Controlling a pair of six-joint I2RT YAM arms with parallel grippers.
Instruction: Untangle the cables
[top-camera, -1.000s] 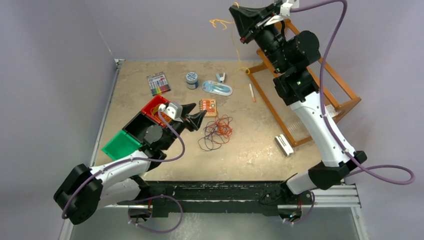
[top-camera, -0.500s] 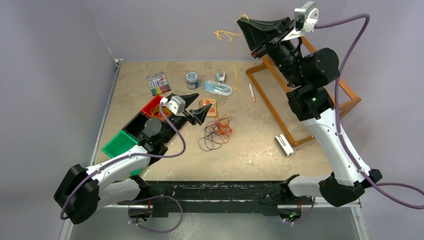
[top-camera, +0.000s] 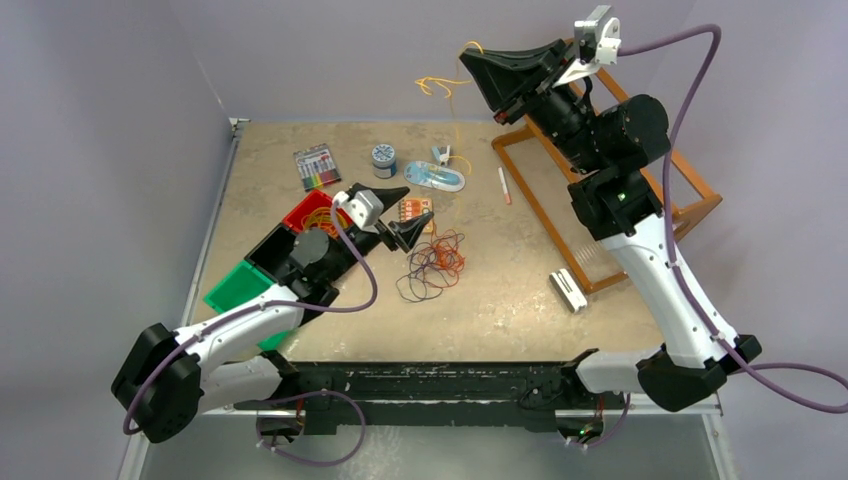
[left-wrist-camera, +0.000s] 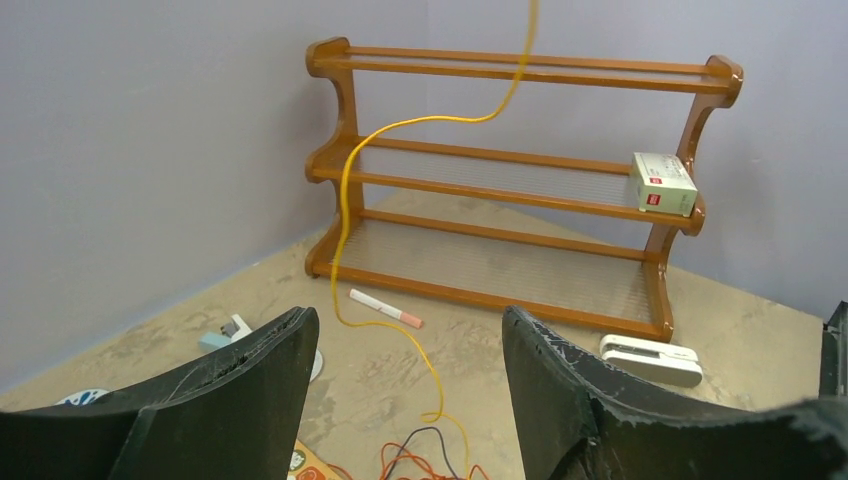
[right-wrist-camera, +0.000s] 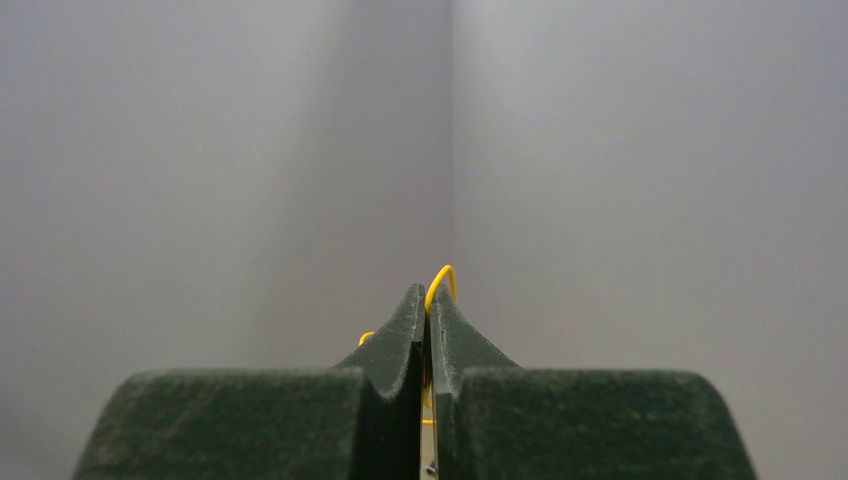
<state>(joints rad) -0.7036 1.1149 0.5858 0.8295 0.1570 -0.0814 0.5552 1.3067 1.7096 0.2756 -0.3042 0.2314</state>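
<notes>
A purple-and-orange tangle (top-camera: 433, 265) lies on the table (top-camera: 500, 300) just beside the left gripper (top-camera: 418, 206), whose jaws gape wide, holding nothing. Farther back, the raised right gripper (top-camera: 466, 56) pinches a yellow cable (left-wrist-camera: 343, 200) that trails down to the tangle.

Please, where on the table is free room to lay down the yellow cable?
Bare table between the cable tangle and the wooden rack, and the near strip before the tangle. Crowded: the far row from marker set to pen.
</notes>
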